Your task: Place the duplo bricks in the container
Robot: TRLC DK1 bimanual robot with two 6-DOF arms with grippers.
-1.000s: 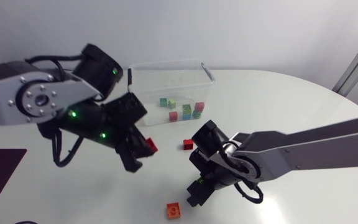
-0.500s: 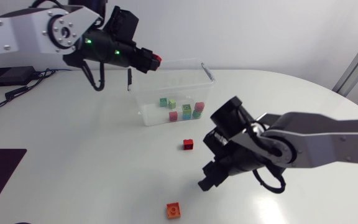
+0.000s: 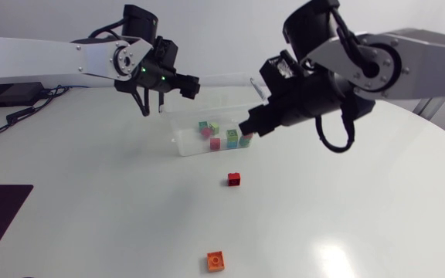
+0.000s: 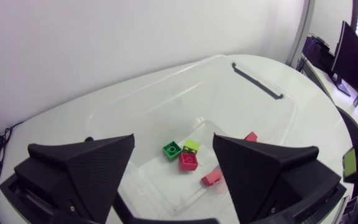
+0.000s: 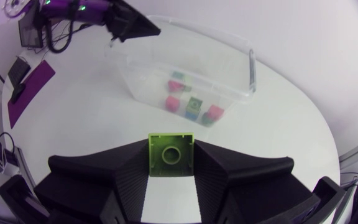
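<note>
Because the right hand [image 3: 252,129] is clamped on a lime brick [image 5: 171,155] at the bin's [image 3: 207,79] right near corner, the drop looks slightly left and far; the left hand [image 3: 190,83], fingers apart and empty, hovers over its far left rim.

- From the head view, my right claw [image 3: 247,130] covers the right end of the container [image 3: 180,135]. The bricks [image 3: 231,136] inside are large enough to count.
- The green brick [image 5: 171,154] clamped in that claw shows only its top face from the right wrist. The rest is sunk between the fingers.
- My left claw [image 4: 173,138], spread wide, is cut off at the left wrist view's edge and hides the container wall beneath it.
- My left arm [image 3: 45,58] and right arm [image 3: 423,54] run out of the head view's sides.
</note>
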